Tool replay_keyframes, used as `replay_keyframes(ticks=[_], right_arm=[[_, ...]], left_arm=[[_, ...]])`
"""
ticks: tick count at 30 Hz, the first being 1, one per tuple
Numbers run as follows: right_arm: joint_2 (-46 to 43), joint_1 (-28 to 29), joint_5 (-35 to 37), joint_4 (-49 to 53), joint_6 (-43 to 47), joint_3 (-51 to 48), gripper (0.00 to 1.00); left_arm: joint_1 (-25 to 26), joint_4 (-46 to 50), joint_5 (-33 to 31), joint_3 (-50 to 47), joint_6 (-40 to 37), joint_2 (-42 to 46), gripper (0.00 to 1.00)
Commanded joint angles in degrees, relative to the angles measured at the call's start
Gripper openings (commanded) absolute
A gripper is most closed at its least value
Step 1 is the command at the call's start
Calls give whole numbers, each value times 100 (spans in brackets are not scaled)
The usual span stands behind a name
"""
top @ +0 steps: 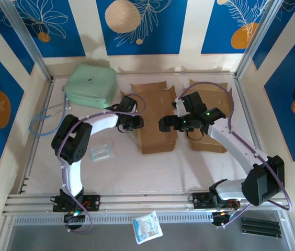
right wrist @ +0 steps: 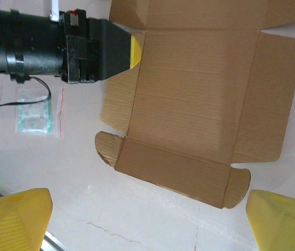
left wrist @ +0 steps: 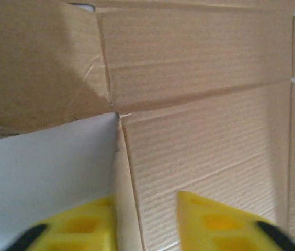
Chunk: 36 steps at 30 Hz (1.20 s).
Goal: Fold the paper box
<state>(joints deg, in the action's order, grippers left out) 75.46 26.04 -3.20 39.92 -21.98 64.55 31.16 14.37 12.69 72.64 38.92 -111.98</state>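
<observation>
Setting: A white bench (top: 152, 172) boxed in by walls (top: 142, 26) painted with blue and white leaf panels; two arms reach in from the near edge.

Box: The box (top: 155, 138) lies mostly flat and unfolded at the middle of the bench, brown corrugated card with its flaps spread. Only the left side wall is tilted up yet.

Other items: A second sheet of card (top: 202, 145) lies just beside it on the right. A green pouch (top: 90, 83) sits at the far left, and a small packet (top: 101, 151) lies near the left arm.

Left tool: The left tool (left wrist: 147, 209) is at the box's left edge. Its yellow fingers (left wrist: 84, 227) stand fairly narrow, one on the bench side of the card and one over it. Whether they already pinch the card cannot be told.

Right tool: The right tool (right wrist: 147, 209) hangs above the box, jaws spread wide and holding nothing.

Step in hand: This looks like the very start of the job, taking hold of the left side so that it can be creased further upward.

Next move: Once the grip is firm, the left side would need lifting further along its scored line. The right tool would probably have to press on the centre panel to keep the sheet from sliding.

Risk: A loose pinch could slip off the thin edge, or drag the whole sheet across the smooth bench.
</observation>
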Motion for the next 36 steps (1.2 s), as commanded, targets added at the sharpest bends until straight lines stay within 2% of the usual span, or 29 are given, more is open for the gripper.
replay_keyframes(ticks=[1, 3, 7, 10, 15, 19, 30, 32, 34, 36], right_arm=[[-91, -225, -60, -221, -98, -42, 96], [-42, -508, -191, -421, -48, -55, 96], [536, -1363, -329, -506, 149, 352, 96], [1241, -1712, -295, -375, 334, 963, 95], [2573, -1575, 50, 72, 842, 2141, 94], [3553, -1405, 424, 500, 1019, 2813, 89], [4578, -962, 688, 476, 1192, 3096, 66], [4680, -943, 711, 476, 1294, 3179, 51], [4722, -911, 840, 476, 1495, 3268, 24], [4595, -856, 1078, 370, 1815, 3225, 5]], left_arm=[[32, -335, 355, -181, 9, 44, 8], [59, -528, 364, -389, -12, 230, 0], [149, -758, 129, -905, -77, 731, 0], [212, -907, 59, -1345, -32, 1081, 0], [274, -997, -109, -2069, -18, 1682, 0], [297, -936, -151, -2433, 67, 1979, 0], [387, -1224, -67, -2816, 291, 2150, 0], [383, -1261, -85, -2804, 252, 2210, 12], [373, -1158, -215, -2702, 60, 2382, 39], [337, -668, -582, -2389, -360, 2666, 61]])
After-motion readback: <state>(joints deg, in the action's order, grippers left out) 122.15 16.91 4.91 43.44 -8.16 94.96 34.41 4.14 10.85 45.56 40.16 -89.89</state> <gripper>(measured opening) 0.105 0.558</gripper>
